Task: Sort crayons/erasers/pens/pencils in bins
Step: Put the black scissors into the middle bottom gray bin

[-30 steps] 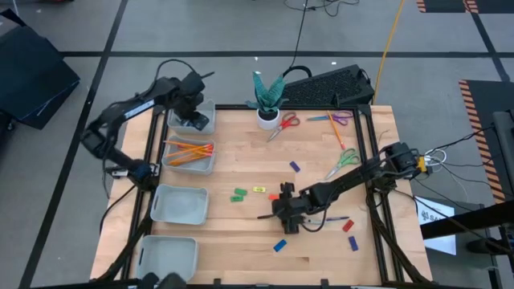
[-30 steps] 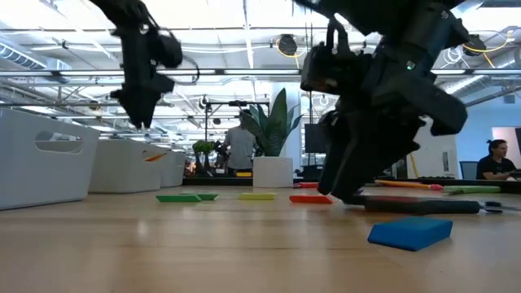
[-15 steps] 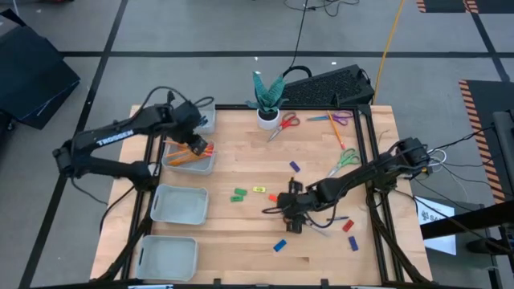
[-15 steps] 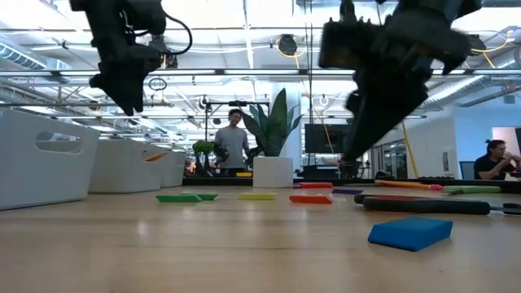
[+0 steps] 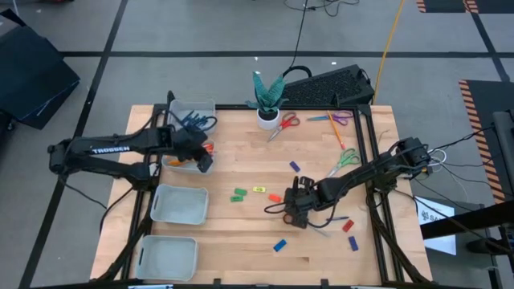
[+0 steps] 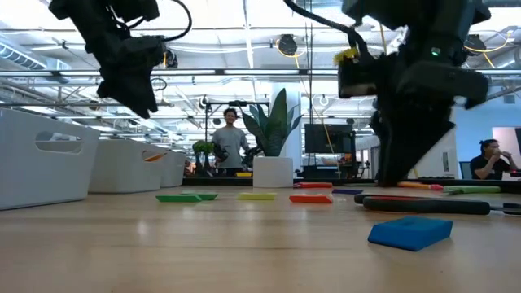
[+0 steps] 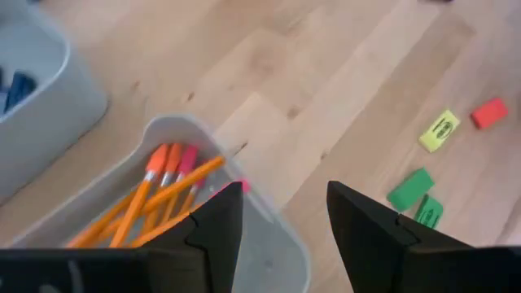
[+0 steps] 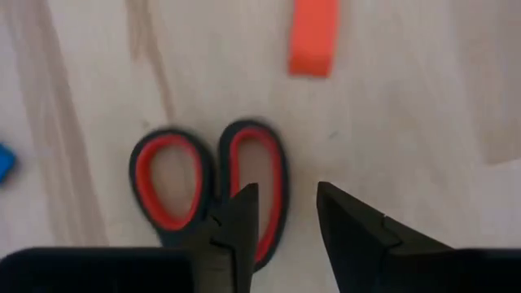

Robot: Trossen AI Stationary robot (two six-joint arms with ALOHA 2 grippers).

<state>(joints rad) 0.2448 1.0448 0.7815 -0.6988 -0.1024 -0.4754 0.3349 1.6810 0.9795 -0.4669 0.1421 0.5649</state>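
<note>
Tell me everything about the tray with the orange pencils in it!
The tray is pale grey-blue plastic, shallow, with rounded corners. It sits on the wooden table near its left edge, second in a row of four like trays. Several orange pencils with pink ends lie slanted inside it, some tips resting on the rim. The left gripper hovers open above it, touching nothing.

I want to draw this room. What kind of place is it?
Probably a robot lab in a big open office. A wooden table holds sorting bins and two robot arms, a black case sits behind it, and the low view shows ceiling lights and a person standing.
</note>
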